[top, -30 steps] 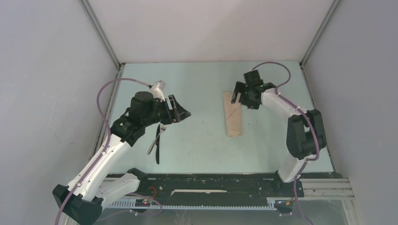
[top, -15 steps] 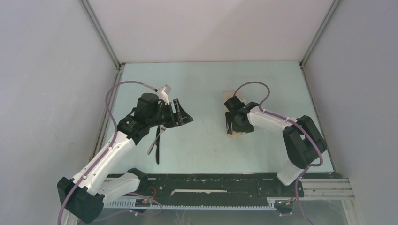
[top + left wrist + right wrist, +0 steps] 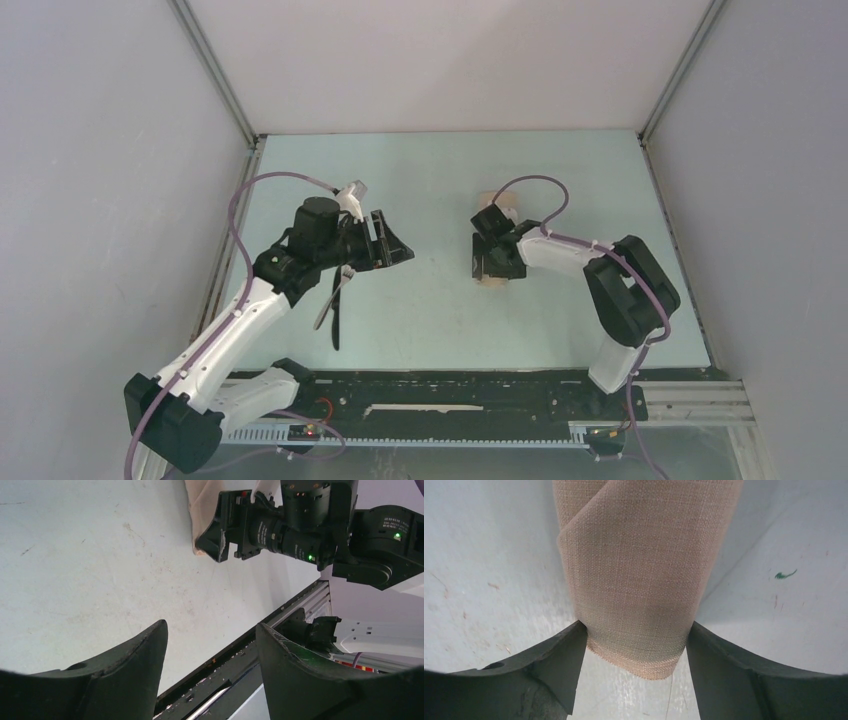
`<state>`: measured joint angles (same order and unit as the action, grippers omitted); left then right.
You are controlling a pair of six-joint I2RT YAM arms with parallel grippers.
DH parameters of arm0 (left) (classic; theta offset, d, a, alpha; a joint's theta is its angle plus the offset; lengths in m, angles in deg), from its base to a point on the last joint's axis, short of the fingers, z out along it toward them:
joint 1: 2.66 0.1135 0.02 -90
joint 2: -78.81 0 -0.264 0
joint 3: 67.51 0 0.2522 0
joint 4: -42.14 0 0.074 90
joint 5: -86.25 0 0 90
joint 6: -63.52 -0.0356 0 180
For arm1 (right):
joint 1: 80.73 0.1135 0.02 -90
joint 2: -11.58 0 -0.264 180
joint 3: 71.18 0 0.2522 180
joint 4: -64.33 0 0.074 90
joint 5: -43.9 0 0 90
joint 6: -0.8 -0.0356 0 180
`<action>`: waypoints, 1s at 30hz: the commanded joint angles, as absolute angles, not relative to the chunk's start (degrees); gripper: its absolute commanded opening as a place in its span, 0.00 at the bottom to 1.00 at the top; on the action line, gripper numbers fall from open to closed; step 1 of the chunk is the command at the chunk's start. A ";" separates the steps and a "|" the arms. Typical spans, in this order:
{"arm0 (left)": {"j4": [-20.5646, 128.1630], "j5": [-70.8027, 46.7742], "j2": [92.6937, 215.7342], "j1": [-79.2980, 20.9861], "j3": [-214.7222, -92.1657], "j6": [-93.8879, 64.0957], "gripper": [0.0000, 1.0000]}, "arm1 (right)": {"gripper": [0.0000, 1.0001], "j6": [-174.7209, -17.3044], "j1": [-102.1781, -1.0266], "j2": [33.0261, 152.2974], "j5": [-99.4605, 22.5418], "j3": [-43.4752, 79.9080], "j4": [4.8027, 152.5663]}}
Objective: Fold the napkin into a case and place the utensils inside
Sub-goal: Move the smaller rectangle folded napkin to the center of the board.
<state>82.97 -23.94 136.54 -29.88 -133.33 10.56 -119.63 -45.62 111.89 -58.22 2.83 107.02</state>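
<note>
The napkin (image 3: 644,555) lies folded as a narrow beige case (image 3: 489,284) right of the table's middle. My right gripper (image 3: 636,630) is low over its near end, one finger pressed against each long edge, and the cloth bows between them. From above, the right gripper (image 3: 489,264) covers most of the packet. The silver fork (image 3: 330,305) and the black knife (image 3: 336,330) lie side by side at the left, under my left arm. My left gripper (image 3: 398,248) hangs open and empty above the table, right of the utensils. In the left wrist view its fingers (image 3: 150,650) frame bare table, with the napkin (image 3: 202,510) beyond.
A black rail (image 3: 450,385) runs along the table's near edge, between the two arm bases. Grey walls with metal corner posts (image 3: 215,80) close the table in on three sides. The right arm's elbow (image 3: 630,290) stands high to the right of the napkin.
My right gripper has come down from the napkin's far end to its near end and narrowed onto the cloth's edges. The left arm has shifted only slightly.
</note>
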 commanded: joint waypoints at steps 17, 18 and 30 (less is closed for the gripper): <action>82.21 -24.23 136.71 -29.55 -133.41 9.28 0.71 | 0.78 -107.19 -62.00 134.12 -47.26 34.26 114.60; 82.60 -24.01 136.71 -29.55 -133.44 9.07 0.71 | 0.79 -107.05 -62.01 134.83 -47.28 35.58 115.81; 87.25 -21.31 138.05 -26.49 -131.73 6.98 0.71 | 0.80 -93.17 -66.26 134.07 -47.00 35.48 123.03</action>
<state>85.42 -22.23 137.20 -27.87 -132.63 8.88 -100.75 -63.69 136.09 -47.90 38.83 120.68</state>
